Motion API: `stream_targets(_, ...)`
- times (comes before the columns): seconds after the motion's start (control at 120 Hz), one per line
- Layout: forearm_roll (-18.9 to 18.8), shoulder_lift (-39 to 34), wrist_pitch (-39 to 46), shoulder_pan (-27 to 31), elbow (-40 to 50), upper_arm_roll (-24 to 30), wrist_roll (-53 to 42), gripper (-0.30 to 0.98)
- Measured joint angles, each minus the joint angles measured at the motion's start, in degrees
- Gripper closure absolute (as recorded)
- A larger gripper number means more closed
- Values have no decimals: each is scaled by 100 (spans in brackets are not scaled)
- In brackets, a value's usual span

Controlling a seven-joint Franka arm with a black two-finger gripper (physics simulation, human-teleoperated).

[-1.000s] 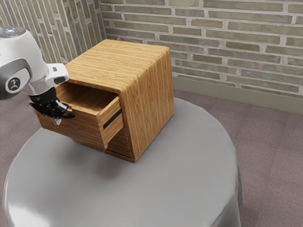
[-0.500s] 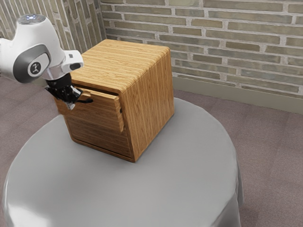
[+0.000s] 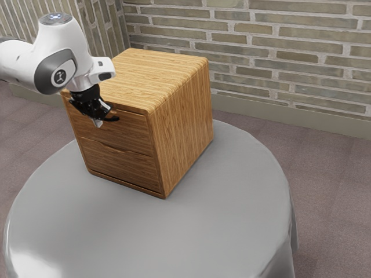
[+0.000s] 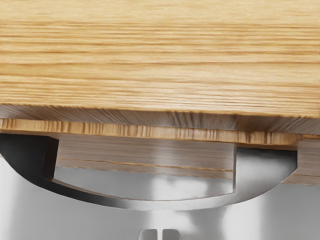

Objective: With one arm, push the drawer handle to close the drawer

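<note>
Your tool [image 3: 98,123], its fingertips clenched together, is at the dark curved handle [image 4: 150,204] of the upper drawer [image 3: 132,128], which looks pushed in, or nearly so, in the wooden cabinet [image 3: 184,116] on the grey-covered table [image 3: 226,220].

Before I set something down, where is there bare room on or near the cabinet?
Bare tablecloth runs from the cabinet out to its edge, at the exterior view's bottom and right. The cabinet's top is bare beside the arm. The upper drawer is crowded, around the handle and gripper.
</note>
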State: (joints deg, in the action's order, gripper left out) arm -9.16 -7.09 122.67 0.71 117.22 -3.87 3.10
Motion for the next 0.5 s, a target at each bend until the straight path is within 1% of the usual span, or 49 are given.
stream_targets(0.075,67,-151,21,-1,105,0,-25,79)
stream_targets(0.208,334,-857,193,84,973,0,-37,79)
stream_targets(0.275,431,-1471,209,112,1522,3,31,79)
stream_targets(0.325,706,-1962,33,119,1737,14,167,77)
stream_targets(0.383,1051,-2492,-293,122,1783,250,433,66)
stream_targets(0.433,1257,-2751,-602,118,1660,479,672,54)
stream_targets(0.467,1356,-2838,-801,111,1507,593,823,47)
stream_targets(0.5,1428,-2857,-1076,98,1080,713,964,40)
